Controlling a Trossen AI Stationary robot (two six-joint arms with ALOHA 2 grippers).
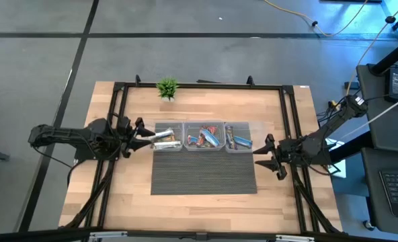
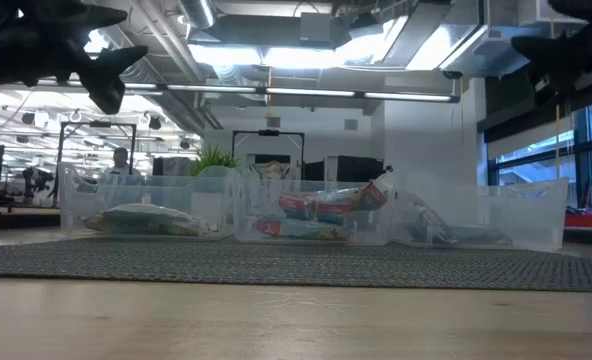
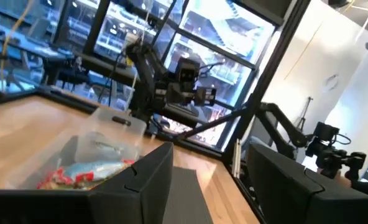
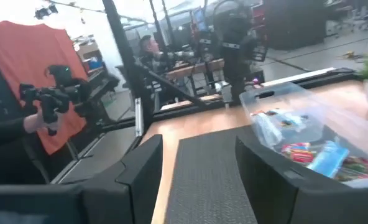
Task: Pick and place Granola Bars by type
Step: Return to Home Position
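While both arms hang just off the row, all Granola Bars (image 1: 204, 139) lie binned along the grey mat's (image 1: 204, 176) far edge. Left gripper (image 1: 144, 134), fingers spread, sits just beside the left clear bin (image 1: 160, 126) (silvery-white wrappers w/ some yellow). Centre bin (image 1: 204, 125): red/brown multicolour bars, some light blue. Right bin (image 1: 239, 126): blue wrappers. Right gripper (image 1: 263, 153), fingers also apart, is near that bin's front corner.

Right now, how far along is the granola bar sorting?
Done, it seems: the granola bars lie in the left bin, center bin and right bin, none on the grey mat. In hand: nothing; the left gripper and right gripper hang open, empty, beside the outer bins. Left: probably only parking the arms.
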